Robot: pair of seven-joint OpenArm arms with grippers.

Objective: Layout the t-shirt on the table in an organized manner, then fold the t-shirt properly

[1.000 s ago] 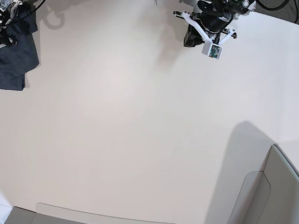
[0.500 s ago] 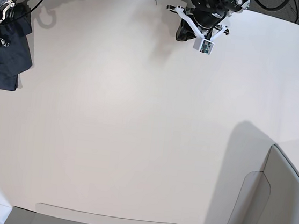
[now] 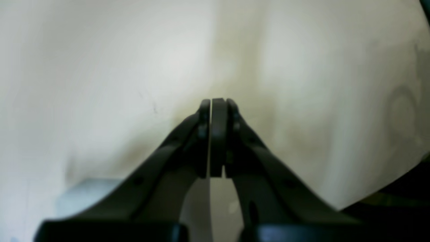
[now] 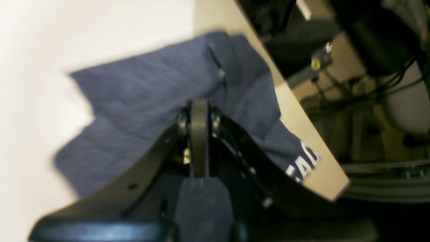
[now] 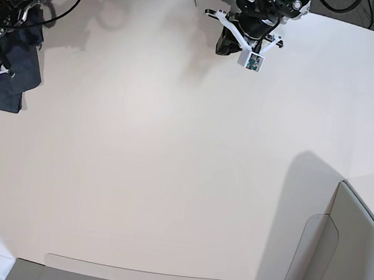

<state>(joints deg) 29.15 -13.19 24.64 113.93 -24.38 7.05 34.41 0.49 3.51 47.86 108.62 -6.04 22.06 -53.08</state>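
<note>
Where the broad pale table [image 5: 171, 158] curves away at its far corner, the t-shirt [image 4: 141, 97] lies bunched against the edge, white lettering showing. The right gripper [image 4: 199, 111] sits pinched together over the cloth; any hold is unclear. The left gripper [image 3: 215, 104], jaws together, holds nothing.

T-shirt [image 5: 8, 76] dragged farther toward table's [image 5: 170, 165] left edge.

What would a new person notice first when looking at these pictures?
Probably the table, a wide pale surface that fills the base view. Next comes the dark t-shirt, bunched at the table's far left edge under the right gripper, while the left gripper, shut, hangs over bare tabletop at the top.
</note>
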